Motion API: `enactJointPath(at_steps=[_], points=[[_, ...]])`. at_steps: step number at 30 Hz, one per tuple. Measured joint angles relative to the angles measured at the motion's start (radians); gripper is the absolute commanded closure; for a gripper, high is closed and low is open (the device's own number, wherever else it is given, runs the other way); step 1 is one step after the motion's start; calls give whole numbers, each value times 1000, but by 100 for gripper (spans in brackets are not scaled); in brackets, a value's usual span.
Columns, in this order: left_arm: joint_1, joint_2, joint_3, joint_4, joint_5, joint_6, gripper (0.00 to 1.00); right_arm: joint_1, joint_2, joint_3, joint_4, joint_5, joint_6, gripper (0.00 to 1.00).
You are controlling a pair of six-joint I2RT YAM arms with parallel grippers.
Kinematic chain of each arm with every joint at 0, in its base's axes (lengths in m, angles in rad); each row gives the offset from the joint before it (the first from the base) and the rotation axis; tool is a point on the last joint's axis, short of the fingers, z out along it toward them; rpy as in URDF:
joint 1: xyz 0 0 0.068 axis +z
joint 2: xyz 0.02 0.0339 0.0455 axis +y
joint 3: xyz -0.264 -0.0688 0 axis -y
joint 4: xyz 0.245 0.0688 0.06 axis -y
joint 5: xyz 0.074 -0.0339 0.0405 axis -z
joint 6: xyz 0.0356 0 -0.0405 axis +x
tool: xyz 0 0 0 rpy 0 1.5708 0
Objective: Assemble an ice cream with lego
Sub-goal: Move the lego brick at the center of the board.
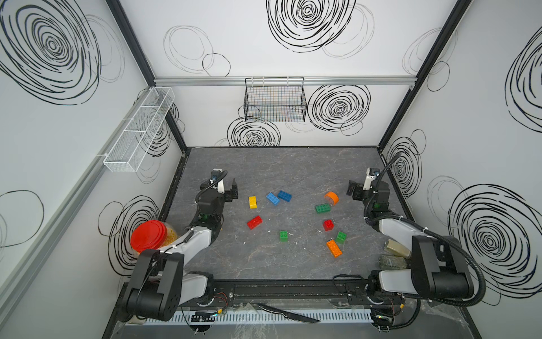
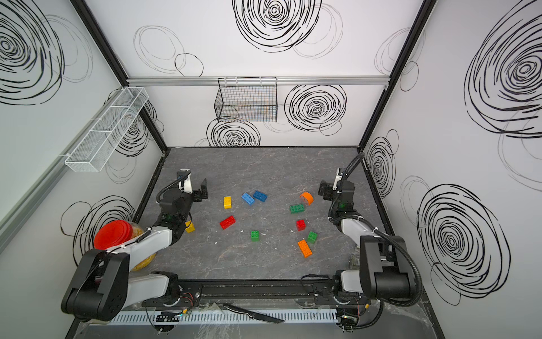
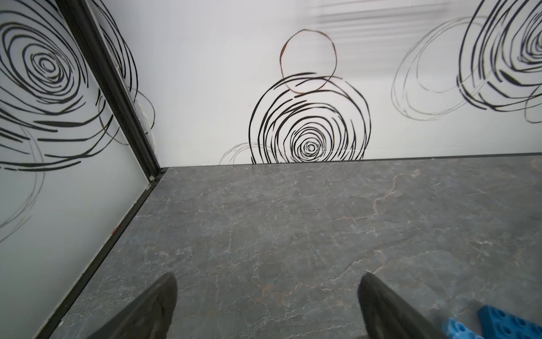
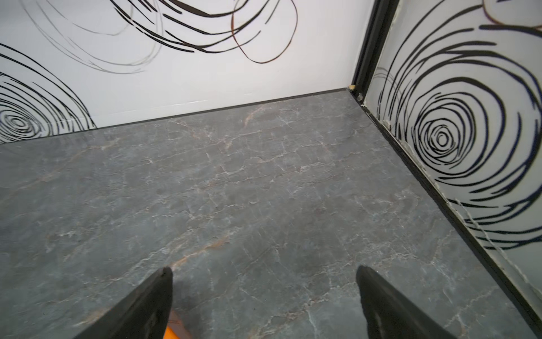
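Loose lego lies on the grey table in both top views: a yellow brick (image 1: pixel 252 202), two blue bricks (image 1: pixel 272 198) (image 1: pixel 284 195), a red oblong (image 1: pixel 254 222), green squares (image 1: pixel 283 235) (image 1: pixel 341 237), a red square (image 1: pixel 328 225), a green oblong (image 1: pixel 322 208), an orange oblong (image 1: pixel 334 248) and an orange dome piece (image 1: pixel 332 198). A further yellow brick (image 2: pixel 190 227) peeks out by the left arm. My left gripper (image 1: pixel 234 190) (image 3: pixel 267 293) stands open left of the yellow brick. My right gripper (image 1: pixel 350 188) (image 4: pixel 264 287) is open just right of the dome, empty.
A red-lidded jar (image 1: pixel 149 235) stands at the front left behind the left arm. A knife (image 1: pixel 289 314) lies off the table's front edge. Small packets (image 1: pixel 397 249) sit under the right arm. A black wire basket (image 1: pixel 275 99) and a white mesh basket (image 1: pixel 137 129) hang on the walls.
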Motion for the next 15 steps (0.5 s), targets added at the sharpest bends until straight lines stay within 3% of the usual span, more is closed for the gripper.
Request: enactJointPath(at_steps=[7, 15], points=[[-168, -103, 35, -274, -79, -77, 1, 143, -52, 112, -412, 6, 93, 0], [-285, -162, 58, -471, -87, -233, 1, 256, -129, 154, -715, -141, 171, 1]])
